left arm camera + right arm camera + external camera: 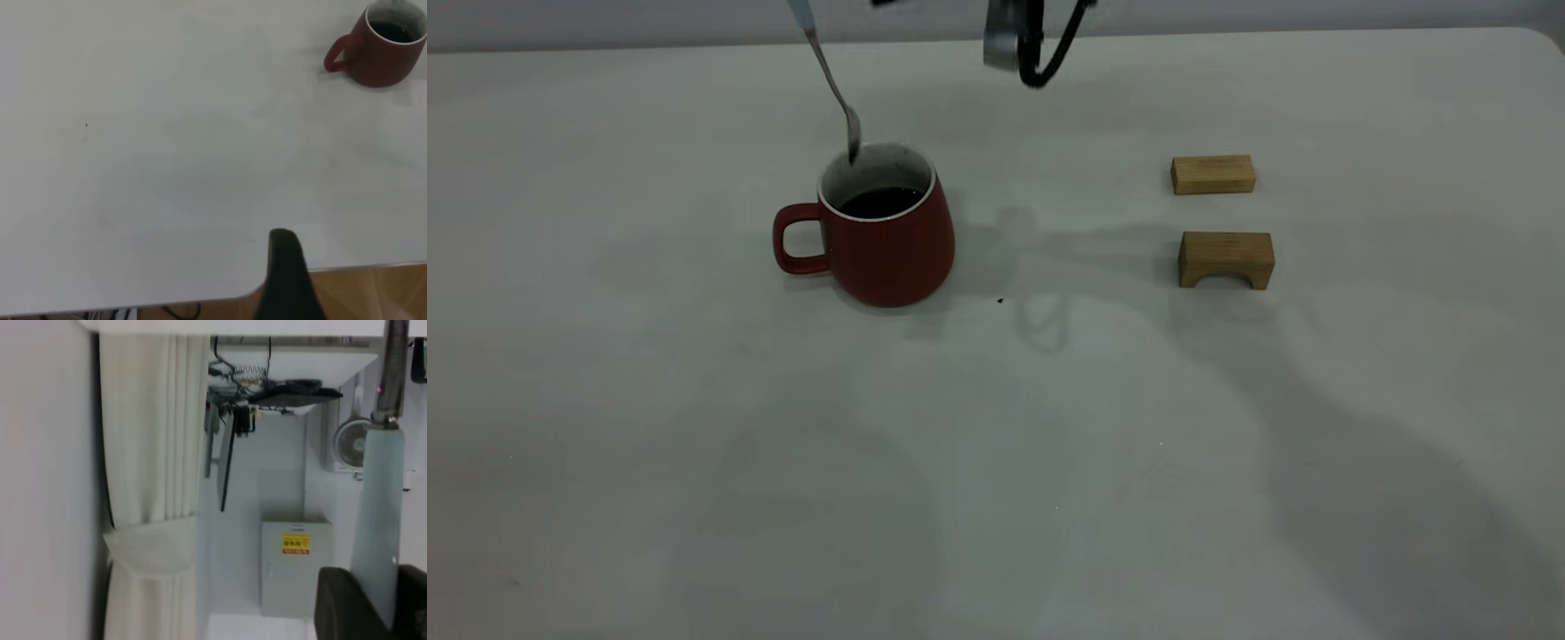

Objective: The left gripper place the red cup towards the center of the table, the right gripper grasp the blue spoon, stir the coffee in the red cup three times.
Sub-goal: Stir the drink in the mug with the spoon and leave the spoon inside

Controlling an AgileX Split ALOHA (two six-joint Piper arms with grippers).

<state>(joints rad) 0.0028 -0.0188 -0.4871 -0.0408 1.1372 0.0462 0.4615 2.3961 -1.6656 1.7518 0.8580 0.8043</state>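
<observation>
The right gripper (379, 603) was up high over the far side of the table, mostly out of the top of the exterior view, only its cable loop and silver block showing there. In its own wrist view its two dark fingers (343, 603) were clamped on a pale blue handle. The left gripper (285, 280) was off at the table's near edge, one dark finger showing, parked well clear.

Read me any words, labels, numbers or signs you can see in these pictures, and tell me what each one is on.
No text can be read.
Yellow label on the grey cabinet: print too blurred to read.
Red cup, blue spoon, wooden blocks and table: no writing.
</observation>
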